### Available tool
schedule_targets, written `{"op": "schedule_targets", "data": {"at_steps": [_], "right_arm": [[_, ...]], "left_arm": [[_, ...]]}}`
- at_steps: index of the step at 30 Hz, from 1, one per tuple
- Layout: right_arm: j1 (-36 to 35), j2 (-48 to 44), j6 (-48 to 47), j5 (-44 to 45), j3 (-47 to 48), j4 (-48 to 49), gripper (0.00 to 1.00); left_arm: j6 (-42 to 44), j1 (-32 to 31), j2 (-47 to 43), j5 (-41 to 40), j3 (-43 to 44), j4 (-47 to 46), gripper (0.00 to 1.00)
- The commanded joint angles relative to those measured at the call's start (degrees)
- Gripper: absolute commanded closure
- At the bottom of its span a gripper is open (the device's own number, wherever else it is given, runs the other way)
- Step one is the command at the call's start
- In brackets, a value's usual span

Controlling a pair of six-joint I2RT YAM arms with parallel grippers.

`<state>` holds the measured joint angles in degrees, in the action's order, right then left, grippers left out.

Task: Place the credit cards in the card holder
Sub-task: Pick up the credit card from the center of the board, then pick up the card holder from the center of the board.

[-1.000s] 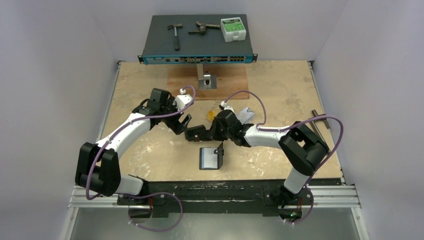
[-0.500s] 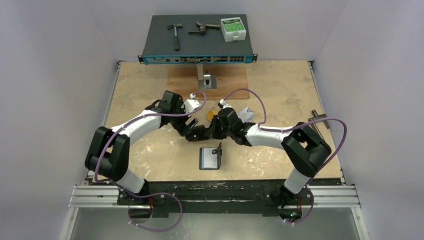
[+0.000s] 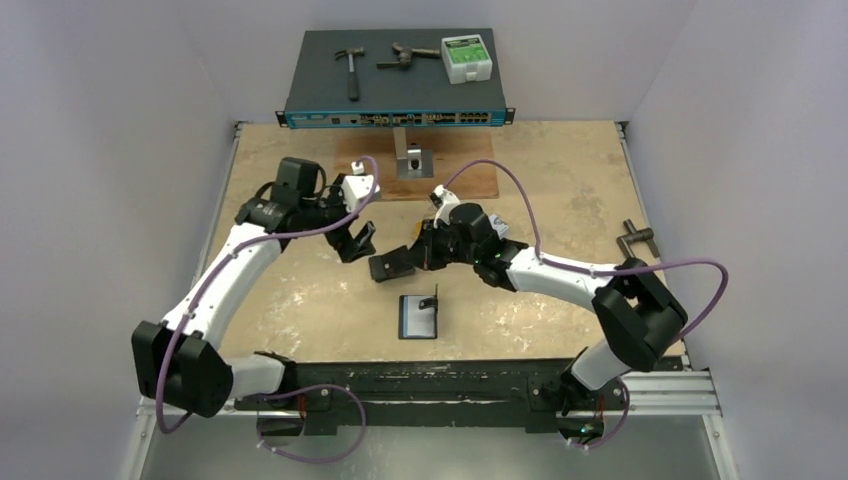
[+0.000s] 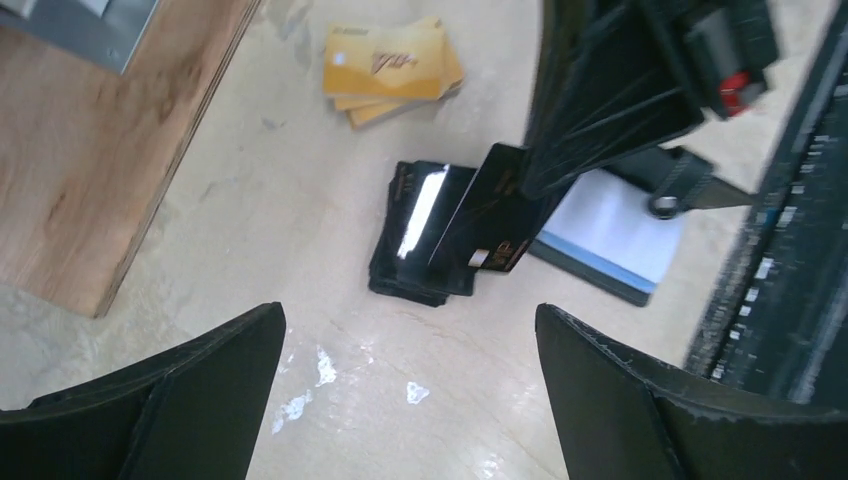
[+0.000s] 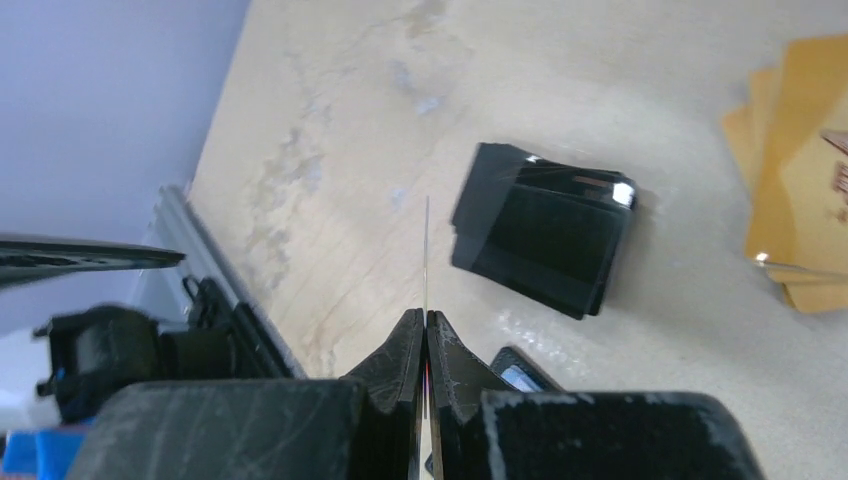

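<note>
Right pincer (image 5: 427, 325) clamped tight on a dark card (image 4: 488, 215), edge-on above the pile of black cards (image 4: 418, 235). Left pincer (image 4: 408, 315) spread wide, holding nothing, bare surface (image 4: 300, 250) below. Card holder (image 3: 418, 318) lies open nearer the bases. Gold cards (image 4: 390, 65) are fanned beyond the black pile's far edge.

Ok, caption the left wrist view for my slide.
Right gripper pinches a dark card over a pile of black cards; gold cards beyond, card holder alongside.

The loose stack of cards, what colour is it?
The stack is gold-orange; left wrist view shows it best.
</note>
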<state>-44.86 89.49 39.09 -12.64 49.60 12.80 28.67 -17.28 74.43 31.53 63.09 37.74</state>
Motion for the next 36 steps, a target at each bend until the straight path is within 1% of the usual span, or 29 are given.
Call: {"op": "schedule_targets", "data": {"at_steps": [1,5,7,10,14,16,18,22,24,25,28,31,34,36], "right_arm": [[0.1,-4.2,-10.5,-10.5,5.0,-0.3,1.00],[0.1,-7.7,-15.1,-15.4,8.2,-6.4,1.00],[-0.2,-9.3,-17.5,-16.7,9.8,-9.7,1.00],[-1.7,-11.1,-20.7,-16.6,12.0,-15.1,1.00],[-4.6,-10.8,-25.6,-16.7,16.5,-23.4,1.00],[-5.8,-10.4,-27.5,-16.0,18.4,-26.7,1.00],[-6.5,-10.2,-28.6,-15.7,19.8,-28.7,1.00],[-6.9,-9.9,-30.8,-15.3,22.5,-32.9,1.00],[-7.0,-10.0,-31.5,-14.7,23.4,-34.5,1.00],[-7.0,-10.1,-31.9,-14.7,23.7,-34.7,1.00],[-7.3,-10.0,-32.3,-14.7,25.1,-35.6,1.00],[-7.8,-9.5,-32.9,-14.4,27.0,-36.8,1.00],[-8.1,-9.5,-32.9,-14.2,27.8,-36.9,1.00],[-8.3,-9.6,-33.0,-14.4,27.9,-36.7,1.00]], "left_arm": [[8.2,2.4,-3.2,16.9,4.2,13.6,0.04],[14.3,2.9,-3.6,23.1,5.5,22.2,0.12],[15.8,2.9,-4.0,25.6,5.6,24.3,0.17],[16.4,2.9,-4.9,27.8,5.5,25.0,0.26],[18.3,3.2,-5.7,31.0,6.7,27.4,0.29],[20.6,3.2,-6.0,33.0,7.7,30.1,0.30],[23.3,3.2,-5.9,34.1,8.7,33.0,0.33],[26.9,3.4,-6.8,33.9,9.3,36.8,0.40],[28.4,3.4,-7.8,33.6,8.9,37.9,0.40],[28.3,3.4,-8.4,33.4,8.4,37.6,0.42],[26.1,3.4,-8.8,32.6,7.2,35.2,0.54],[22.6,3.4,-8.8,32.4,6.6,32.0,0.56],[16.7,3.4,-9.7,32.4,5.1,26.0,0.59],[11.1,3.4,-10.0,31.6,4.1,20.7,0.61]]}}
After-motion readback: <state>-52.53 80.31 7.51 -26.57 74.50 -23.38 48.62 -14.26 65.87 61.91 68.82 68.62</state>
